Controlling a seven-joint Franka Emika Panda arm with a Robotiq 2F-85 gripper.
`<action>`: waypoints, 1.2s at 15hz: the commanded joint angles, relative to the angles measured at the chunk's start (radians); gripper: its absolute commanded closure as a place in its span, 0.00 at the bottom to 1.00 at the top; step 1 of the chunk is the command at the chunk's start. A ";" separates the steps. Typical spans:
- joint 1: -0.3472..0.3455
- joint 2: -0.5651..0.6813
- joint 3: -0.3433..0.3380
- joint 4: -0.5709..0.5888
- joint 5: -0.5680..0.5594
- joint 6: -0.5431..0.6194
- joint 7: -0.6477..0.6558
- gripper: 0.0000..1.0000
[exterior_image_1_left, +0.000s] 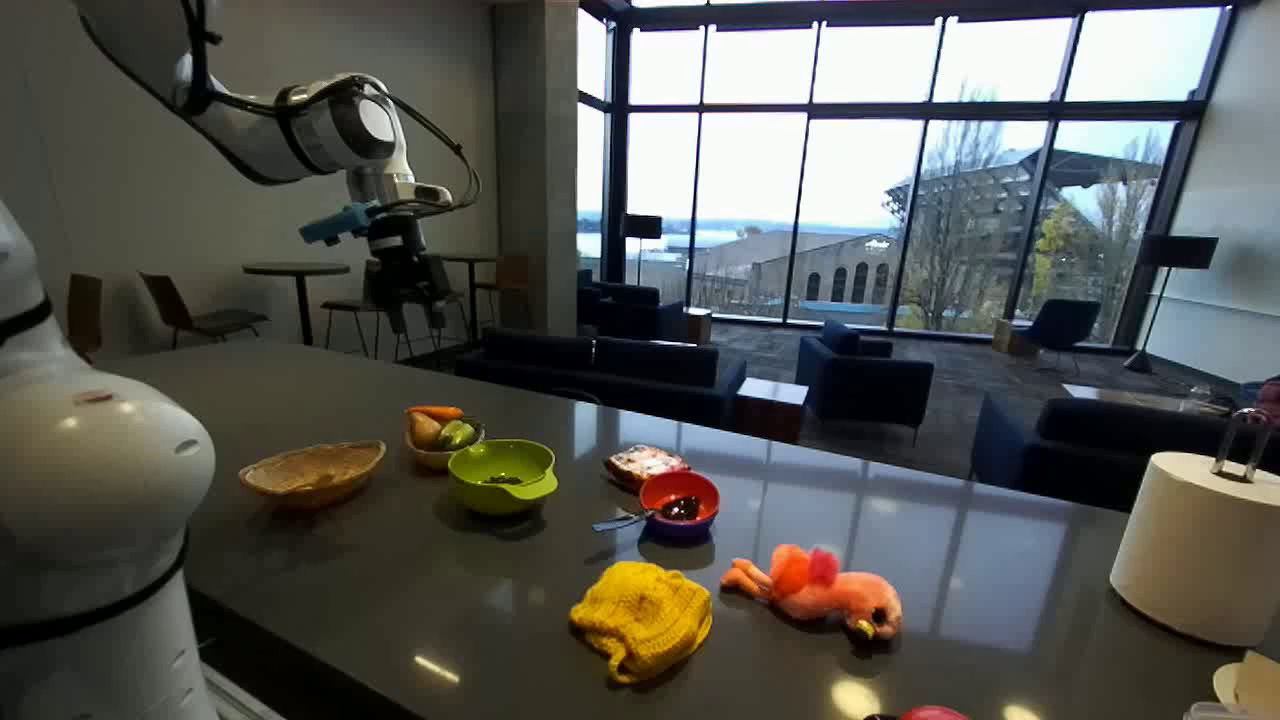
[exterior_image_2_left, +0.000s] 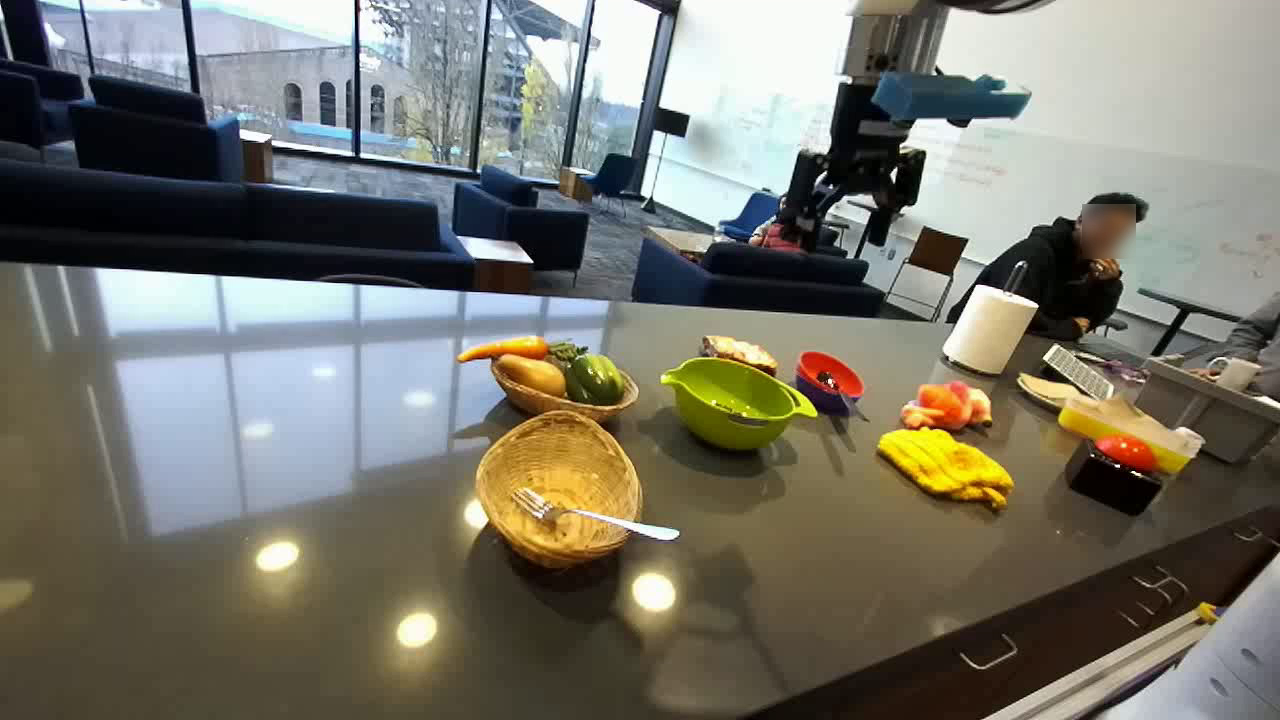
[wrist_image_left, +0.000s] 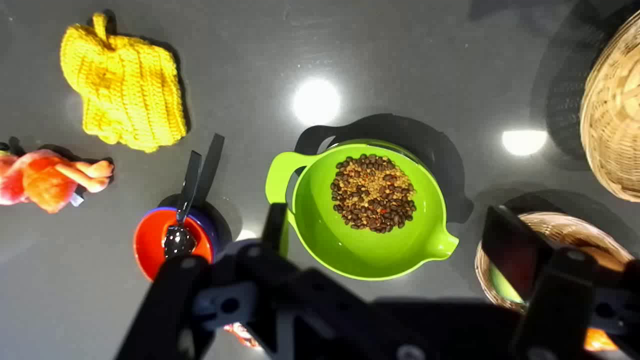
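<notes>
A whiteboard, upper right in an exterior view, bore illegible handwriting. In the wrist view, two baskets stood at right and one green bowl at centre; the gripper, jaws apart, hung well above; one spoon lay at left.

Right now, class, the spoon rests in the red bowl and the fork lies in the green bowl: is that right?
No: the fork lies in a wicker basket, as an exterior view shows, not in the green bowl. The spoon does rest in the red bowl.
</notes>
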 joint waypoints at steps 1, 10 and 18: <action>0.037 0.005 -0.034 0.002 -0.011 -0.004 0.009 0.00; 0.037 0.005 -0.034 0.002 -0.011 -0.004 0.009 0.00; 0.040 0.020 -0.039 0.011 -0.001 0.008 0.005 0.00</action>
